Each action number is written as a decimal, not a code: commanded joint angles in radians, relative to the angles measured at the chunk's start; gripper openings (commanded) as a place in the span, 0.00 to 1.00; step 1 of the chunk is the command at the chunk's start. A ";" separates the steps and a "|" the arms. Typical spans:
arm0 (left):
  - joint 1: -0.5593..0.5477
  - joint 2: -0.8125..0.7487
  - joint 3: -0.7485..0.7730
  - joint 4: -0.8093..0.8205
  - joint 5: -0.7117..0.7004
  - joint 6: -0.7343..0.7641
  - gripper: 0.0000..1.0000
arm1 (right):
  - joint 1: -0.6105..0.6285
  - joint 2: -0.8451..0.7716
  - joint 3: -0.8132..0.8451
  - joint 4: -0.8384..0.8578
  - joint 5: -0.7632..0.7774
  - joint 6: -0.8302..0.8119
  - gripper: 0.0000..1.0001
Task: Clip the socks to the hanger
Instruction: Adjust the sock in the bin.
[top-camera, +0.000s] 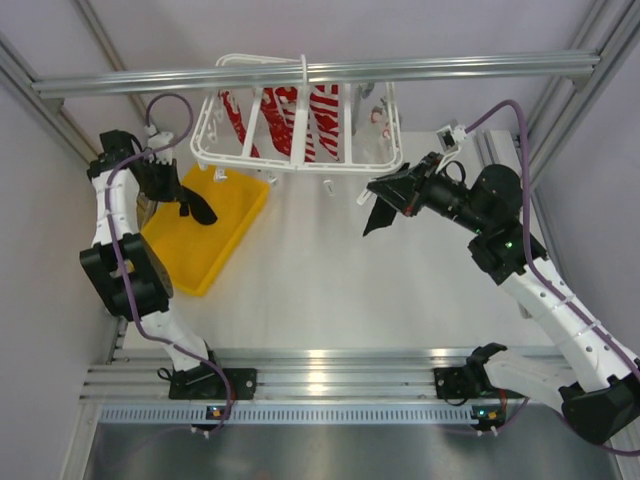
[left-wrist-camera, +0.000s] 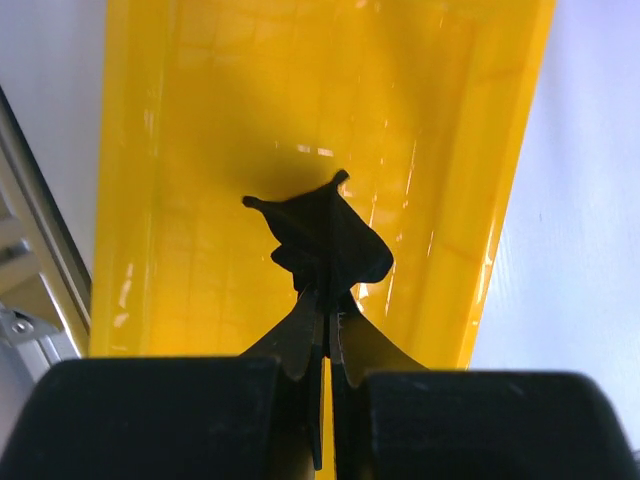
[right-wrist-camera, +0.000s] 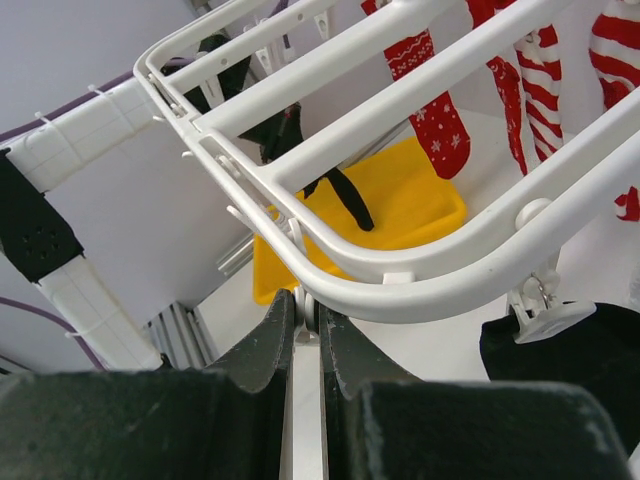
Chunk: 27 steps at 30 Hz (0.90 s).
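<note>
- The left gripper (left-wrist-camera: 324, 325) pinched a black sock (left-wrist-camera: 325, 235), which hung limp, its long axis pointing down, over the yellow tray (left-wrist-camera: 150, 200).
- The right gripper (right-wrist-camera: 308, 312) was pressed shut on a white clip (right-wrist-camera: 306, 400) under the corner of the hanger (right-wrist-camera: 420, 270), well to the right of that sock and higher up.
- A second sock (right-wrist-camera: 570, 350) hung clipped just beside it.
- Whether the pinched clip's mouth was open could not be seen.
</note>
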<state>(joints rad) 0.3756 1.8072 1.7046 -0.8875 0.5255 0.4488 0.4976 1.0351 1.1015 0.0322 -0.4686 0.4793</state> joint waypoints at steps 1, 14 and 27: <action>0.022 0.006 -0.037 -0.083 -0.041 0.044 0.00 | -0.019 -0.023 0.018 0.009 -0.004 -0.021 0.00; 0.063 -0.396 -0.362 0.002 -0.189 0.089 0.00 | -0.024 -0.032 0.009 0.002 -0.013 -0.021 0.00; -0.046 -0.332 -0.470 0.186 -0.400 0.563 0.13 | -0.027 -0.021 0.000 0.020 -0.022 -0.019 0.00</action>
<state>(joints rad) 0.3676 1.4105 1.2339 -0.8143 0.2070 0.8494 0.4877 1.0214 1.1004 0.0284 -0.4828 0.4725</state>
